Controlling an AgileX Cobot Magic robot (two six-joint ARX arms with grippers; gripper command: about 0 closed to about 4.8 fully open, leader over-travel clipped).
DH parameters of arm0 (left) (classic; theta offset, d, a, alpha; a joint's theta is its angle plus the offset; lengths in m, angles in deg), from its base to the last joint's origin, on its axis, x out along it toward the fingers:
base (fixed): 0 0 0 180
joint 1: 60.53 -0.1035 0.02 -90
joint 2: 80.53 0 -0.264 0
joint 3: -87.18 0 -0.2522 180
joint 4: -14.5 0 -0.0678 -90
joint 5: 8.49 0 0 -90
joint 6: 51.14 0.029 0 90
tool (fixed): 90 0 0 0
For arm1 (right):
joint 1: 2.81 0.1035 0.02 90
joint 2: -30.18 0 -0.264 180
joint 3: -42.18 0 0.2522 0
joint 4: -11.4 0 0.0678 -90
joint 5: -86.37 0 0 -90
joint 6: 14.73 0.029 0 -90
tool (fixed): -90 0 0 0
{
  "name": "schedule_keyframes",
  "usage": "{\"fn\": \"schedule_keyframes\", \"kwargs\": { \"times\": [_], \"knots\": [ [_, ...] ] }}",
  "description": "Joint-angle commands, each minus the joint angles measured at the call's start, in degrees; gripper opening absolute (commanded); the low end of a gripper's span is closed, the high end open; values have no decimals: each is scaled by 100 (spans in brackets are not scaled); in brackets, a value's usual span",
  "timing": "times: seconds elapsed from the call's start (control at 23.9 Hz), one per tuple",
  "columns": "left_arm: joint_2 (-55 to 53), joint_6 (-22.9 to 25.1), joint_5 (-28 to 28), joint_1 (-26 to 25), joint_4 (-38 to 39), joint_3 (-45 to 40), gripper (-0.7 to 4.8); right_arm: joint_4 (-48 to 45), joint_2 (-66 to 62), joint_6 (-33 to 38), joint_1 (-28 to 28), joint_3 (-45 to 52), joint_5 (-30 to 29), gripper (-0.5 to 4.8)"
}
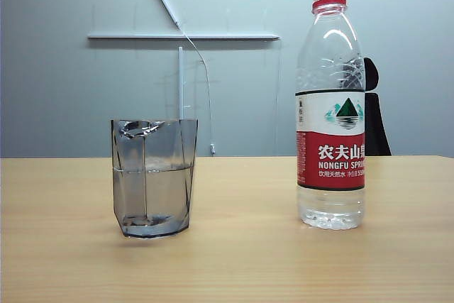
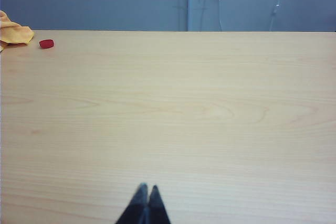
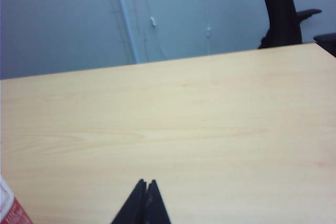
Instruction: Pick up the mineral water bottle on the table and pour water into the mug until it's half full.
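Note:
The mineral water bottle [image 1: 331,111] stands upright and uncapped on the right of the wooden table [image 1: 241,253], with a little water [image 1: 331,212] at its bottom. The smoky grey faceted mug [image 1: 153,179] stands to its left, about half full of water. Neither gripper shows in the exterior view. In the left wrist view my left gripper [image 2: 146,188] is shut and empty above bare tabletop. My right gripper [image 3: 146,183] is likewise shut and empty over the table, and a corner of the bottle's red label [image 3: 11,209] shows beside it, apart from the jaws.
A red bottle cap [image 2: 46,43] and an orange cloth [image 2: 14,33] lie near the table's far edge in the left wrist view. A black chair [image 3: 281,9] stands behind the table.

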Motion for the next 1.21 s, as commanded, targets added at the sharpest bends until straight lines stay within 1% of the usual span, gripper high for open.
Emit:
{"fn": "schedule_keyframes", "kwargs": {
  "times": [0.04, 0.42, 0.63, 1.21],
  "knots": [
    [-9, -17, -2, -4, -37, 15, -2, -227, 7, -396, 2, 26, -22, -5],
    [-9, -17, -2, -4, -37, 15, -2, -302, 9, -866, 50, 26, 0, -5],
    [-9, -17, -2, -4, -37, 15, -2, -302, 9, -863, 229, 26, 260, -5],
    [-9, -17, -2, -4, -37, 15, -2, -295, 9, -855, 205, 26, 258, -5]
  ]
}}
